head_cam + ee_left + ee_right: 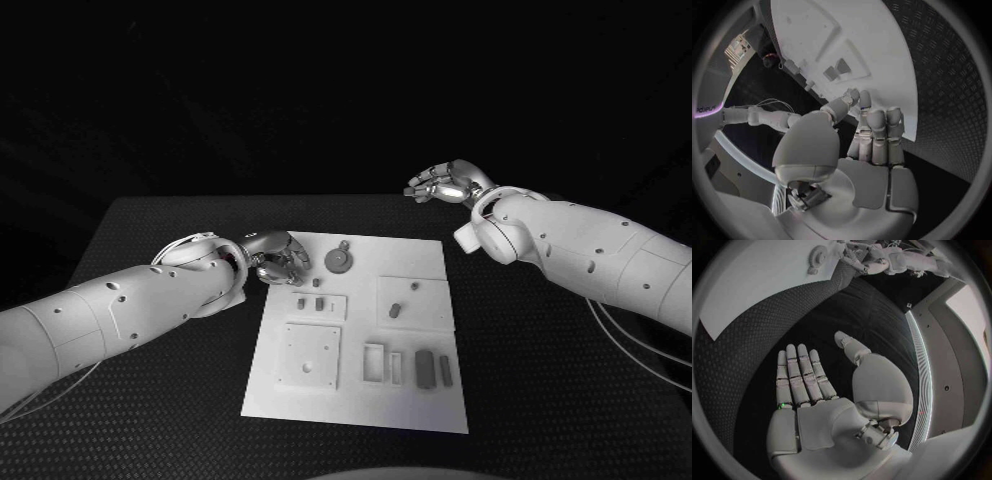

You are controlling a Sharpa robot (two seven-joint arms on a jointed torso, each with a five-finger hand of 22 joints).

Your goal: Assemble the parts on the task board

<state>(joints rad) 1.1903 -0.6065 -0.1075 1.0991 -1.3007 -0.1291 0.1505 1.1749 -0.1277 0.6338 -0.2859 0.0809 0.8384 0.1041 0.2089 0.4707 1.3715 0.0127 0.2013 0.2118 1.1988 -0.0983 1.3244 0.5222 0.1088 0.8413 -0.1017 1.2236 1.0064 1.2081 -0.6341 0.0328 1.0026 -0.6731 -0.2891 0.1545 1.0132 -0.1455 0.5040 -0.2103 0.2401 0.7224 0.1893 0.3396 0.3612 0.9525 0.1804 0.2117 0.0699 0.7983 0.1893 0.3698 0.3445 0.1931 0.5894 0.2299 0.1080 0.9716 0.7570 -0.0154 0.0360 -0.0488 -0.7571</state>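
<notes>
We judge the assembly not yet begun: our left hand (274, 257), fingers apart, seemingly empty, hovers at the task board (418, 400) edge, our right hand (447, 184) open over the desk (159, 230), so next comes picking a part.

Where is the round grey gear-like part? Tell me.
In the head view, the round grey gear-like part lies near the white task board's far edge, just right of the left hand.

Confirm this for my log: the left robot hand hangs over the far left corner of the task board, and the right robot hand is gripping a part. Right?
Not quite. The right robot hand is open and holds nothing, fingers spread above the black table, as the right wrist view shows. The left robot hand does hang over the far left corner of the task board.
</notes>
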